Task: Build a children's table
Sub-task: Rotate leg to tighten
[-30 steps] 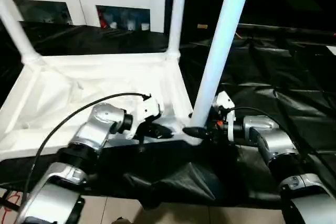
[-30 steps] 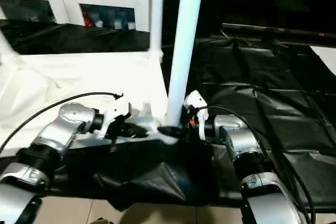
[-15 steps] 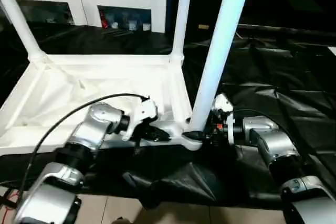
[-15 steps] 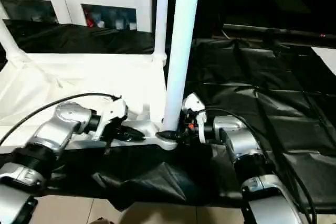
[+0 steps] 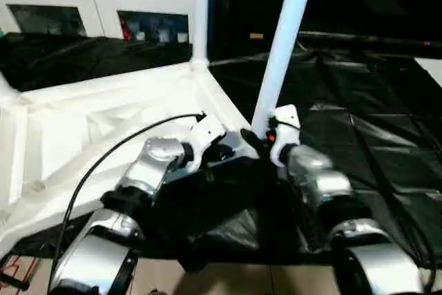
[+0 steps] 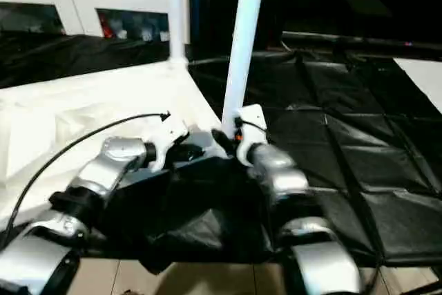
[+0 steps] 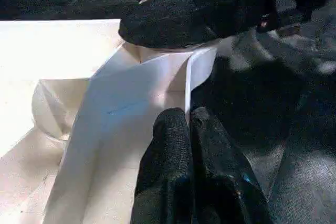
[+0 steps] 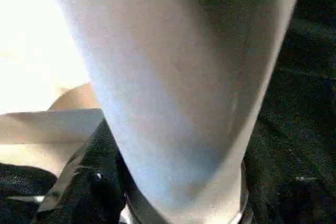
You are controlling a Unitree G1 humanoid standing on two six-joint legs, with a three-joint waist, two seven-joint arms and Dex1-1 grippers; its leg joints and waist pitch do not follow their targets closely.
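Observation:
The children's table lies upside down: its white top shows its ribbed underside. One white leg stands in the far corner socket. Another leg rises from the near right corner, tilted slightly. My right gripper is shut around the base of that leg, just above the socket; a black finger wraps it. My left gripper is shut, its fingertips pinching the top's thin rim right beside that corner.
Black sheeting covers the work surface and hangs over its front edge onto the tiled floor. A white cabinet with glass doors stands behind. A black cable loops over my left forearm.
The near right corner of the top, with the leg and both grippers on it, has moved away from me and the top has turned. The view has shifted as well.

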